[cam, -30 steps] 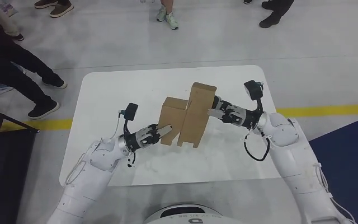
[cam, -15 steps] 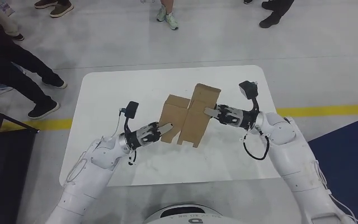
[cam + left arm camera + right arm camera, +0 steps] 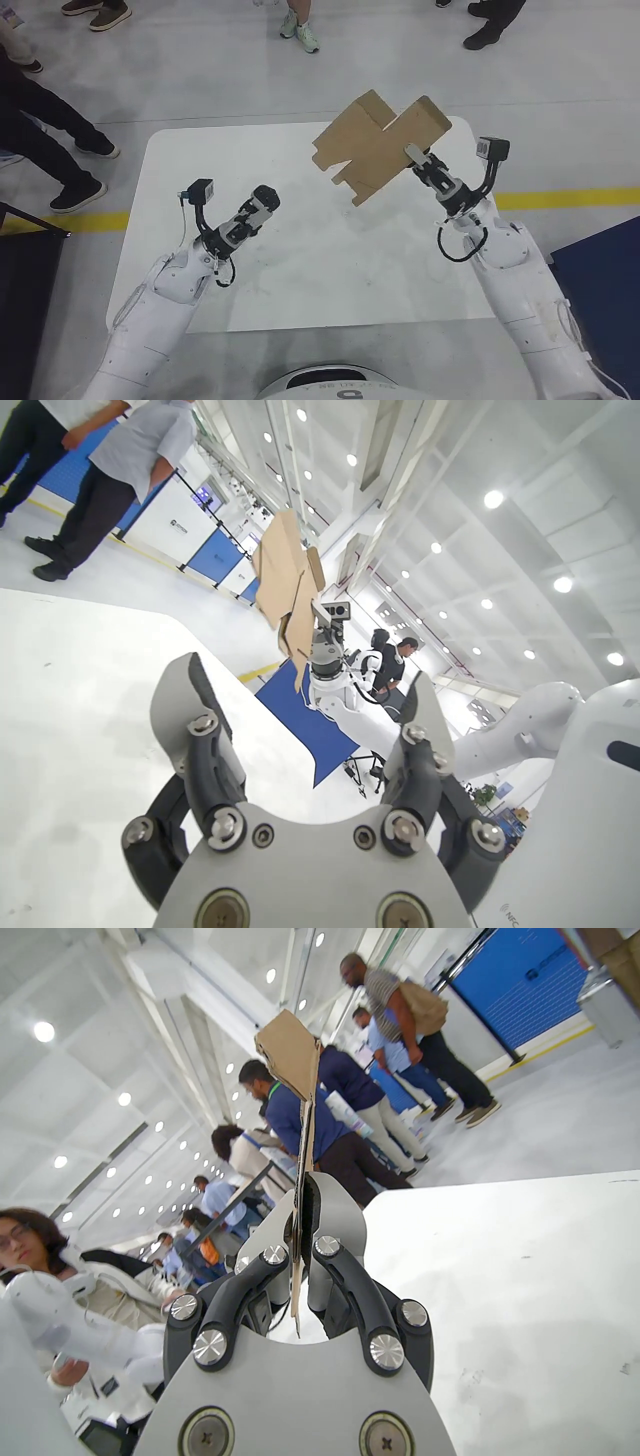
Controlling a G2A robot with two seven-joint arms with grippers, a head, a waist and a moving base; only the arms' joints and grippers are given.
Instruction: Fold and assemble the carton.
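The carton [image 3: 380, 145] no longer stands on the table [image 3: 300, 280]. It is now lifted clear and hangs tilted above the table's far right area, clamped by the right gripper [image 3: 412, 153] alone. The left gripper [image 3: 265, 197] has let go of the carton, has drawn back toward the left, and now sits well apart from it with its jaws spread.

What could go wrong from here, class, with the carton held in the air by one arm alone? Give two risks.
1. The right tool pinches the carton only at one edge, so it may slip out or swing.
2. The left tool is open and apart from the carton, well above the table, so nothing steadies the far end for folding.
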